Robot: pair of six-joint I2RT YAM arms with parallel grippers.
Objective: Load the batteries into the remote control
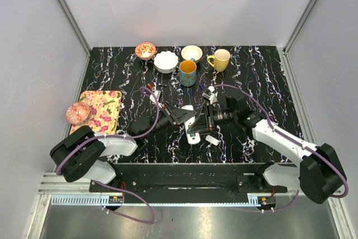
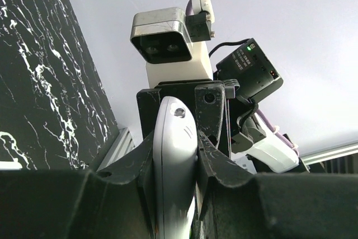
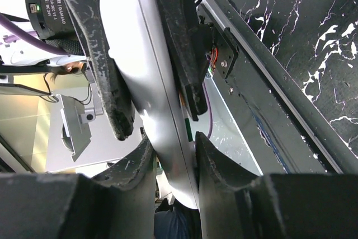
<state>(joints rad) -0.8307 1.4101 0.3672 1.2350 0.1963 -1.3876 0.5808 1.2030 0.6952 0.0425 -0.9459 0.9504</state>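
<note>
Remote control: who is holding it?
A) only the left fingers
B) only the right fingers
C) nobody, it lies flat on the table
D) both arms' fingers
D: the remote control is pinched between the left fingers and also between the right fingers; each wrist view shows both grips.

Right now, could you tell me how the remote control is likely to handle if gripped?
Probably stiff: the remote control runs straight between the left gripper and right gripper. Likely slippery: its white shell looks smooth and glossy. Its rounded back may rock.
</note>
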